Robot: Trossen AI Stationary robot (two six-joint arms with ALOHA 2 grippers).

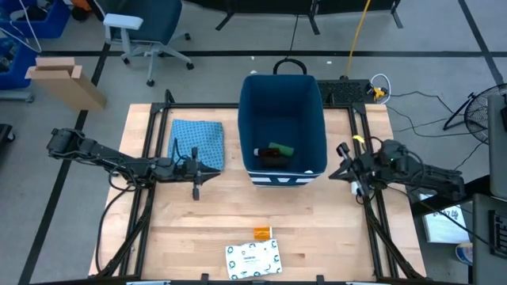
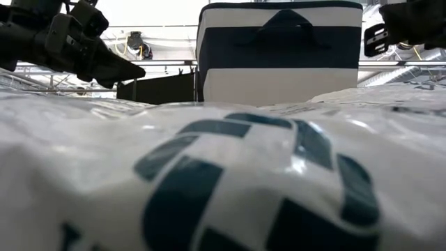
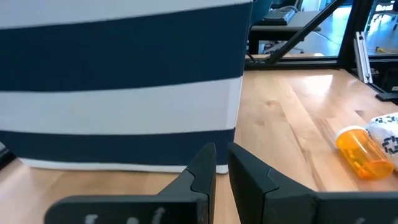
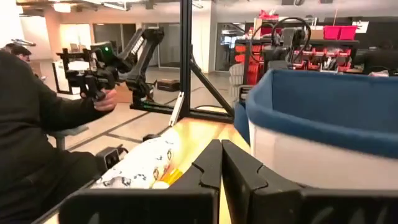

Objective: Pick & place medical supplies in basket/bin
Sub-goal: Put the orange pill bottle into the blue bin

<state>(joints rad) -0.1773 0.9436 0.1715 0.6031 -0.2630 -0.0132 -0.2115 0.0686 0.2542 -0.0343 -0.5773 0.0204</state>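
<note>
Inspection finds me between picks. My right gripper (image 1: 336,170) hangs just beside the bin's (image 1: 317,111) right wall near its striped end, jaws closed on nothing. My left gripper (image 1: 207,171) hovers over the bench (image 1: 317,229) between the blue patterned cloth (image 1: 198,142) and the bin, jaws nearly closed and likewise empty. The bin holds a dark bottle (image 1: 265,153) and a green cylinder (image 1: 282,148), lying together near the striped end; I cannot tell whether anything else lies in there. Still outside, at the bench's near edge, well apart from the bin: a flat white packet (image 1: 253,259) with green print and an orange vial (image 1: 262,232) just beside it. In my judgement, the next move calls for opening jaws and reaching toward that near edge.
</note>
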